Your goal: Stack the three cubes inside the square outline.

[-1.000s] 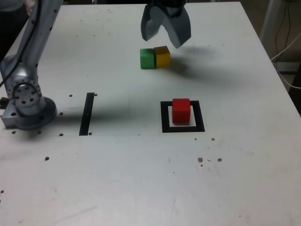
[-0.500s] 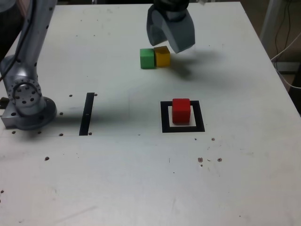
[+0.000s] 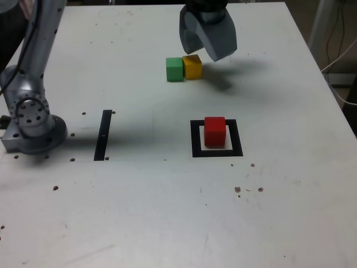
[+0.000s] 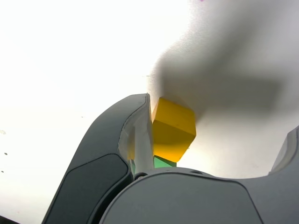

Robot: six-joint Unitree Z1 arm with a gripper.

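Green cube [image 3: 174, 70] and yellow cube [image 3: 192, 67] sit side by side, unmoved, on the speckled white table [image 3: 139, 206]. Near them the gripper [image 3: 204, 54], wide open and empty, has shifted toward the exterior view's right; the red cube [image 3: 215, 132] stays inside the square [image 3: 196, 149], and a pale cable [image 3: 346, 103] hangs beyond the table's edge.

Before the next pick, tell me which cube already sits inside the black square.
The red cube: it stands within the outline, while the yellow and green ones sit together outside.
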